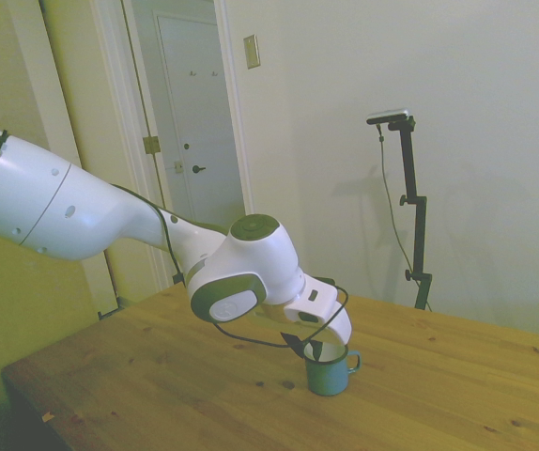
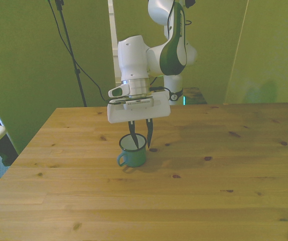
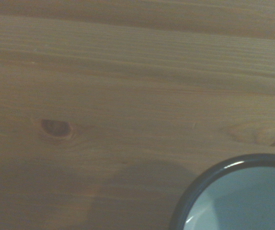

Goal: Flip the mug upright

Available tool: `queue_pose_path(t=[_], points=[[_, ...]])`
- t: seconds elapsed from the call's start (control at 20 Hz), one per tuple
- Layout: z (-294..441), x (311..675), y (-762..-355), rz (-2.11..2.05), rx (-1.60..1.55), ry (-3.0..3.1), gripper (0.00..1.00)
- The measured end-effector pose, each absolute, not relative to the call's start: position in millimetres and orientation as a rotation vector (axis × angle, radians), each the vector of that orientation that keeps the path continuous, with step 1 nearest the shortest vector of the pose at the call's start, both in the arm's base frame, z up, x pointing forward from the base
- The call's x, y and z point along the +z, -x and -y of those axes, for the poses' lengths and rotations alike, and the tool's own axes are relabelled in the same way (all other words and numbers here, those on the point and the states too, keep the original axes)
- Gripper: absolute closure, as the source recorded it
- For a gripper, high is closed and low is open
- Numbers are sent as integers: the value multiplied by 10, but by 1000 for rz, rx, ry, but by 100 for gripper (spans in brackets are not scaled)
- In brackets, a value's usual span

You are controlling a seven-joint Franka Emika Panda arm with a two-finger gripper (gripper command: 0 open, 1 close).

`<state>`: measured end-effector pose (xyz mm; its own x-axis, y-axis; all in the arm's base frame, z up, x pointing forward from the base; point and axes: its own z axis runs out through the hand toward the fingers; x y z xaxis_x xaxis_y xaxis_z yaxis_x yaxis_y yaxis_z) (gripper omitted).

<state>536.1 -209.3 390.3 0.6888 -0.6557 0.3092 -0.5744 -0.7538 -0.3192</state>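
The teal-green mug (image 2: 133,155) stands upright on the wooden table (image 2: 214,196), mouth up, white inside showing. Its loop handle points to the front view's left. My gripper (image 2: 141,143) hangs at a tilt over it, open. One dark finger dips inside the mouth and the other sits just outside the wall on the front view's right, with a clear gap between them. In the side view the mug (image 1: 330,375) sits right under the gripper (image 1: 311,351). The wrist view catches only an arc of the mug's dark rim and pale inside (image 3: 252,201).
Bare table boards with dark knots (image 2: 207,158) spread around the mug on all sides. The table's near corner (image 1: 25,385) lies at the side view's left. A wall and a closed door (image 1: 194,122) are behind.
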Motion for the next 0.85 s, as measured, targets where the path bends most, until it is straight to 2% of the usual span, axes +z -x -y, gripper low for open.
queue_pose_path(t=[0.35,0.65,0.85], points=[[2089,4442,-5048,-965,-640,2655,0],[1632,4331,-4746,-854,-479,2550,0],[1694,4343,-4670,-928,-476,2402,0]])
